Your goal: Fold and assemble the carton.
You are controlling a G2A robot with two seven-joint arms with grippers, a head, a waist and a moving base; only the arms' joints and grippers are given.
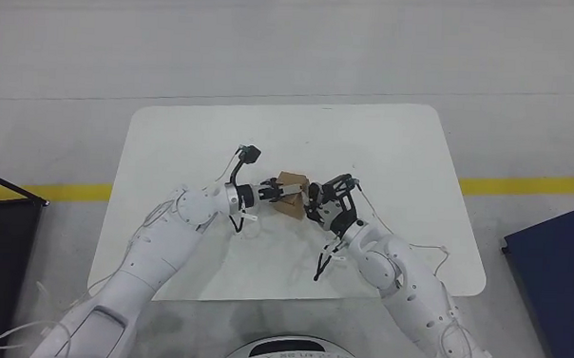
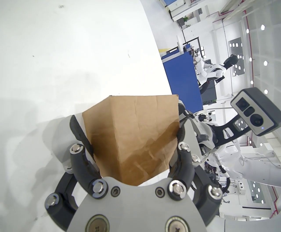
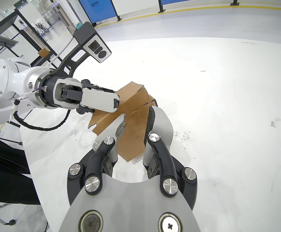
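Mid-table (image 1: pixel 174 156), we had the carton (image 1: pixel 291 191) clamped from one side. The left gripper (image 2: pixel 129 123) was open around its body and the right gripper (image 3: pixel 138 114) pinched a side panel. We couldn't tell whether it touched the tabletop. The cardboard was creased into a rough box w/ one corner formed, but the flaps gaped unclosed. Our est.: approx. halfway, w/ walls up and end flaps yet to be tucked & pressed shut.

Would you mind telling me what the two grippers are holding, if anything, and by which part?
Only the right one holds the brown carton: the left gripper is open around one end, the right gripper pinches a panel at the opposite end.
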